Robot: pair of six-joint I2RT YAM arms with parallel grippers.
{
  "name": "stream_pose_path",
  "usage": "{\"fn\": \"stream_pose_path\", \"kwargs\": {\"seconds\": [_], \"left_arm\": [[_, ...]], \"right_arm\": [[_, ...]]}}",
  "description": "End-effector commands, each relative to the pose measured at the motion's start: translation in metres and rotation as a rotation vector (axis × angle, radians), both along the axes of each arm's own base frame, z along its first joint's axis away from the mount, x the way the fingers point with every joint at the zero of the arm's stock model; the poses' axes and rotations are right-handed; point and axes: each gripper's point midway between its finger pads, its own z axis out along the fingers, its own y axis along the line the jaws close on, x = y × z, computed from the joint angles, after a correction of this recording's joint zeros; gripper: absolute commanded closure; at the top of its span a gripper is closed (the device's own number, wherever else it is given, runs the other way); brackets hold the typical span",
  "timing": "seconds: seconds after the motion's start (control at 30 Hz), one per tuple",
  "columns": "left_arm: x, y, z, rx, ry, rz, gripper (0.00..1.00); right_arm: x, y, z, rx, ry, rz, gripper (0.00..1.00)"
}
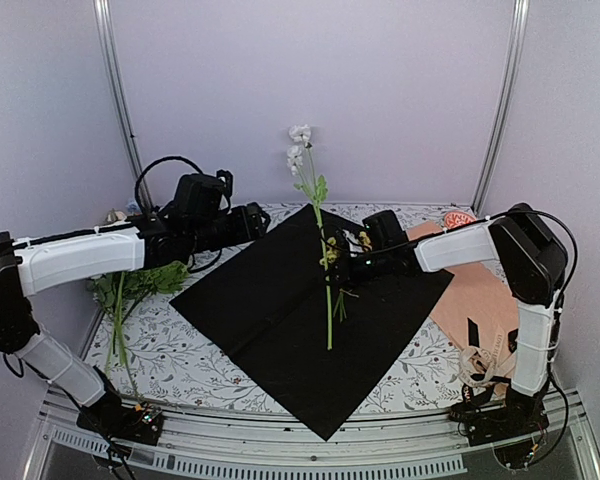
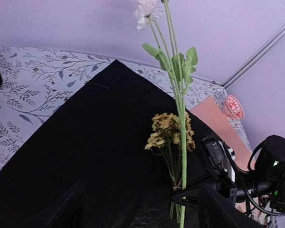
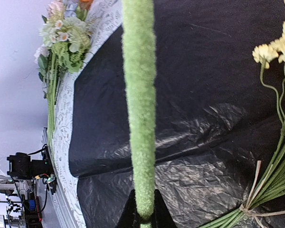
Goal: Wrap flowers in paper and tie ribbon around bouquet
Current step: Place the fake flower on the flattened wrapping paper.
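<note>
The black paper (image 1: pixel 280 310) lies spread like a diamond on the table. One white flower (image 1: pixel 299 152) on a long green stem (image 2: pixel 181 118) stands steeply over the paper, its bloom toward the back wall. My right gripper (image 1: pixel 331 262) is shut on this stem (image 3: pixel 141 118) about halfway along it. More of the flowers (image 1: pixel 130 285) lie in a bunch on the table at the left. My left gripper (image 2: pixel 145 213) hovers open over the paper's left corner, holding nothing. The cream ribbon (image 1: pixel 485 365) lies near the right arm's base.
A small tied bunch of yellow blooms (image 2: pixel 168 133) lies on the paper beside the held stem. A peach sheet (image 1: pixel 475 295) lies under the paper's right side. A round red-and-white item (image 1: pixel 458 217) sits at the back right. The table has a floral cloth (image 1: pixel 195 355).
</note>
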Motion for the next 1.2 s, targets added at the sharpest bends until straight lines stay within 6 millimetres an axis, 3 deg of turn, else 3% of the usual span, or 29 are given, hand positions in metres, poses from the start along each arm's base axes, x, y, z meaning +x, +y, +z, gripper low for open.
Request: {"fn": "stream_pose_path", "kwargs": {"seconds": [0.0, 0.17, 0.37, 0.53, 0.67, 0.83, 0.97, 1.17], "left_arm": [[-0.003, 0.042, -0.009, 0.088, 0.020, 0.086, 0.19], [-0.004, 0.060, -0.015, 0.108, 0.035, 0.116, 0.19], [-0.005, 0.078, -0.016, 0.128, 0.037, 0.150, 0.19], [-0.006, 0.109, -0.014, 0.169, 0.039, 0.226, 0.17], [-0.012, 0.165, -0.038, 0.213, 0.119, 0.347, 0.15], [-0.028, 0.254, -0.076, 0.232, 0.264, 0.531, 0.16], [-0.041, 0.305, -0.079, 0.211, 0.281, 0.651, 0.16], [-0.052, 0.352, -0.086, 0.241, 0.327, 0.729, 0.14]], "right_arm": [[0.015, 0.003, -0.009, -0.034, 0.003, -0.039, 1.00], [0.024, 0.002, -0.020, -0.059, 0.013, -0.067, 0.92], [0.030, -0.007, -0.019, -0.102, -0.007, -0.117, 0.69], [0.032, -0.016, 0.000, -0.134, -0.065, -0.138, 0.66], [0.029, -0.022, 0.038, -0.118, -0.150, -0.126, 0.65], [0.016, -0.027, 0.074, -0.108, -0.244, -0.069, 0.64], [0.004, -0.035, 0.078, -0.135, -0.271, -0.026, 0.64], [-0.006, -0.044, 0.073, -0.173, -0.296, 0.016, 0.64]]}}
